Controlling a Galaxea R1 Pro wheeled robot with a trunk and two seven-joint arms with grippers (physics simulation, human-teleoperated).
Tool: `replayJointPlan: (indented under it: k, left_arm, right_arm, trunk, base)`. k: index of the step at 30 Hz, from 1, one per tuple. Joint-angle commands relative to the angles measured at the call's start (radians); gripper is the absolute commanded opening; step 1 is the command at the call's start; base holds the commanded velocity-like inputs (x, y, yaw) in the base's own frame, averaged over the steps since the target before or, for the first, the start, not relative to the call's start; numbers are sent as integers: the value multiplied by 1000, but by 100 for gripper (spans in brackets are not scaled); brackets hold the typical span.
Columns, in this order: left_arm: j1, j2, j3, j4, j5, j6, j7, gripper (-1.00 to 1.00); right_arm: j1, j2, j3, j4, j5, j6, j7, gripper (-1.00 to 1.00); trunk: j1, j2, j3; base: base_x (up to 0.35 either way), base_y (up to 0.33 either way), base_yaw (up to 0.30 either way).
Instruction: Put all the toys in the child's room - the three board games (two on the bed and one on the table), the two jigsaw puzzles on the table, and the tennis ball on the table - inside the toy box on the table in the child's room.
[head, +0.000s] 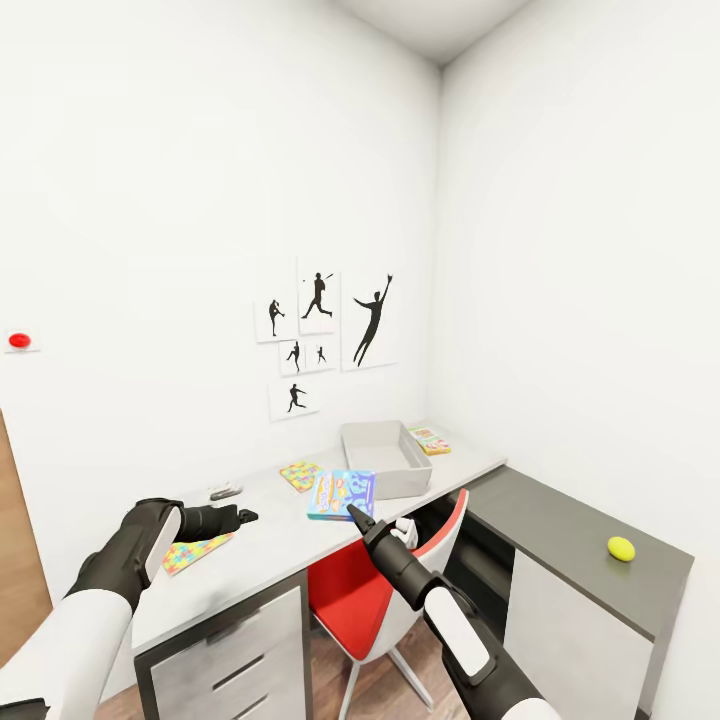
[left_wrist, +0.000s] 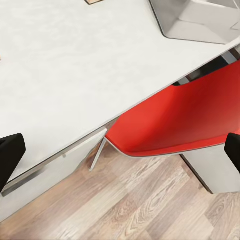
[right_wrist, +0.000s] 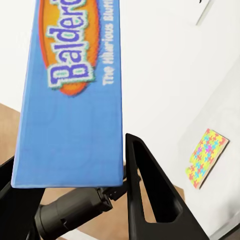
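Two arms are reaching over the white table (head: 270, 540). The right gripper (head: 352, 512) is squeezing the blue board game (head: 341, 493); the left gripper (head: 245, 516) is gaping wide. Farther back, the grey toy box (head: 385, 458) is sitting by the white corner walls.

Right gripper (right_wrist: 75, 185) holding a blue board game (right_wrist: 70, 95)

The box stands between the two dark fingers (right_wrist: 147, 195), its side printed "Balderd…" in purple letters on orange. Beyond it, one colourful jigsaw puzzle (right_wrist: 206, 157) lies flat on the white table (right_wrist: 220, 120).
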Motion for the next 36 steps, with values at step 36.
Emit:
replayJointPlan:
  k: [36]
  left_arm:
    - [1, 0, 2, -1, 9, 6, -2, 100]
  right_arm:
    - [0, -2, 3, 0, -10, 12, -2, -100]
  trunk:
    - [0, -1, -22]
  base:
    - [0, 0, 0]
